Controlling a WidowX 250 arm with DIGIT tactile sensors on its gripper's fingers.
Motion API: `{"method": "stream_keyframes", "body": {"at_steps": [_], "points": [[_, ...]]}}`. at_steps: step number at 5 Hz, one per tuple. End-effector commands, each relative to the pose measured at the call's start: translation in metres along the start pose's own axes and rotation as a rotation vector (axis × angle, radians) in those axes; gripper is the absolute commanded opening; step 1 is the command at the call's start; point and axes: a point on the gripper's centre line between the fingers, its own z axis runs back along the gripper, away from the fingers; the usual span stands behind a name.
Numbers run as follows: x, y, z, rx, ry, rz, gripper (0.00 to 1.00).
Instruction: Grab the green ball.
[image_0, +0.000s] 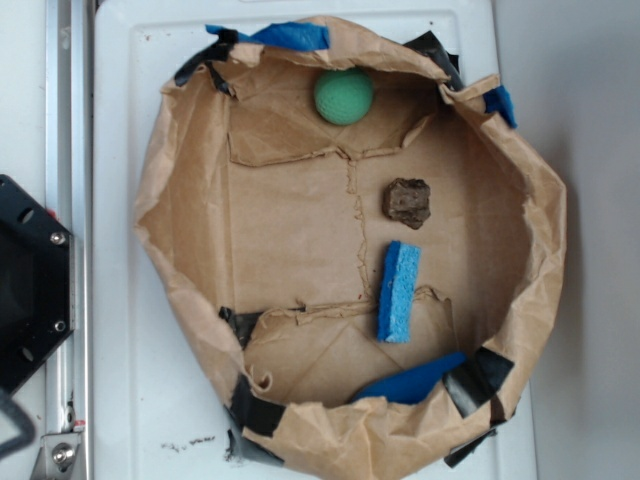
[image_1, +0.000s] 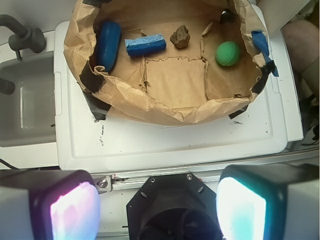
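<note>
The green ball (image_0: 344, 96) is a small mint-green sphere lying at the far end of a brown paper-bag basin (image_0: 190, 230). In the wrist view the ball (image_1: 228, 53) lies at the right side of the basin (image_1: 150, 107). My gripper (image_1: 157, 207) is open and empty, high above the robot base, well short of the basin and far from the ball. Its two glowing pads (image_1: 75, 210) frame the bottom of the wrist view. The gripper is out of the exterior view.
A brown rock-like lump (image_0: 407, 202) and a blue sponge (image_0: 398, 291) lie in the basin, with a dark blue object (image_0: 410, 382) by its near wall. The basin sits on a white tray (image_0: 120, 330). The black robot base (image_0: 25, 290) is at the left. A sink (image_1: 25, 110) shows in the wrist view.
</note>
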Motion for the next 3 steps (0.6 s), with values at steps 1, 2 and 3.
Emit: {"method": "stream_keyframes", "body": {"at_steps": [1, 2, 3], "points": [[0.000, 0.000, 0.000, 0.000, 0.000, 0.000, 1.00], [0.045, 0.003, -0.011, 0.000, -0.008, 0.038, 1.00], [0.082, 0.004, -0.028, 0.008, -0.021, 0.038, 1.00]]}}
